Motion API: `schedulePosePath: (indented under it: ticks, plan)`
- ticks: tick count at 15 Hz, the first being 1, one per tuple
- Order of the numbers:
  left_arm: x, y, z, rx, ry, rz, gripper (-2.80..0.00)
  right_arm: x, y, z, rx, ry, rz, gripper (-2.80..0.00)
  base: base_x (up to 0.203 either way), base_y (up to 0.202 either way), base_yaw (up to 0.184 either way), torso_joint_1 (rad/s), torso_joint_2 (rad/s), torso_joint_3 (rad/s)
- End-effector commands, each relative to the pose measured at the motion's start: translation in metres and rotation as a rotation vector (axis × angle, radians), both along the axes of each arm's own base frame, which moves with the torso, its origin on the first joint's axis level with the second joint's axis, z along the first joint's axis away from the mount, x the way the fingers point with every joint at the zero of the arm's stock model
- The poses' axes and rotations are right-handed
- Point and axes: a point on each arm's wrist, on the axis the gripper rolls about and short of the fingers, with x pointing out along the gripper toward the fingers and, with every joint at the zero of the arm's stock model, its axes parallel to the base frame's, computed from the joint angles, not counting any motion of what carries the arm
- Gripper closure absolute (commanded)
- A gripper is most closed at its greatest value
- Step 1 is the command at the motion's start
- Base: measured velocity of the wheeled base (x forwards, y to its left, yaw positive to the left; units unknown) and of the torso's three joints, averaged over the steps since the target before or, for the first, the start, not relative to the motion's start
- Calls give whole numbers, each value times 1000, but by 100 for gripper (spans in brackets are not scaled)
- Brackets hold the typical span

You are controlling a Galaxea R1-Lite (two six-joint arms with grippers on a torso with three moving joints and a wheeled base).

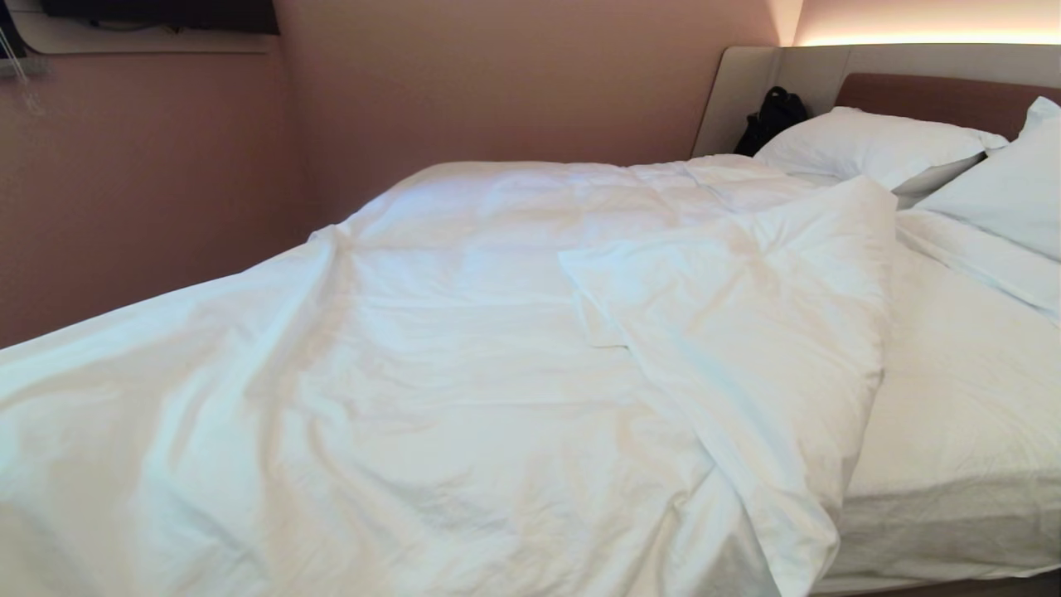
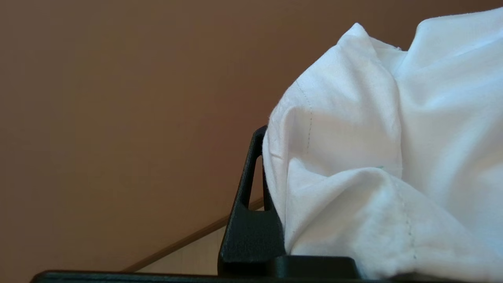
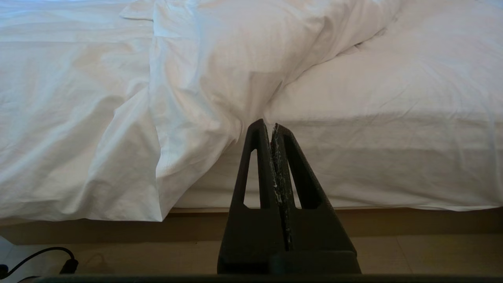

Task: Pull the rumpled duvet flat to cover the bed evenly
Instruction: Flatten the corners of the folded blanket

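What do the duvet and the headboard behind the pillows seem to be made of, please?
The duvet looks like matte white woven cotton over soft filling: it creases finely, puffs at its folds and shows stitched seams. The headboard seems padded, with smooth brown and beige panels, perhaps leatherette or fabric; the look leaves that open.

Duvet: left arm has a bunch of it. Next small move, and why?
Probably lower the left gripper, shut on the duvet, to lay it down at the foot end. A flap is folded back, leaving the bare sheet on the bed uncovered near the pillows. Right gripper hangs shut, idle.
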Motion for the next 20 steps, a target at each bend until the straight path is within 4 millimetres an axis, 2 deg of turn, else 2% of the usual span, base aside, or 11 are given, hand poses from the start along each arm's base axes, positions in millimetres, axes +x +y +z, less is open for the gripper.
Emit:
schedulePosePath:
  ticks: [1, 6, 11, 12, 13, 20]
  plan:
    - [0, 1, -14, -20, 23, 6, 0, 0, 0, 0, 0, 1, 1, 0, 0, 0, 0, 0, 0, 0]
    - [-2, 1, -24, -27, 24, 8, 0, 0, 0, 0, 0, 1, 1, 0, 0, 0, 0, 0, 0, 0]
    - [-4, -1, -26, -34, 30, 8, 0, 0, 0, 0, 1, 1, 1, 0, 0, 0, 0, 0, 0, 0]
    - [-4, -1, -26, -36, 32, 8, -232, 0, 0, 0, 0, 1, 1, 0, 0, 0, 0, 0, 0, 0]
    - [-5, -2, -26, -37, 31, 7, -280, 0, 0, 0, 0, 1, 1, 0, 0, 0, 0, 0, 0, 0]
    - [-9, -7, -22, -34, 27, 5, -280, 0, 0, 0, 0, 1, 1, 0, 0, 0, 0, 0, 0, 0]
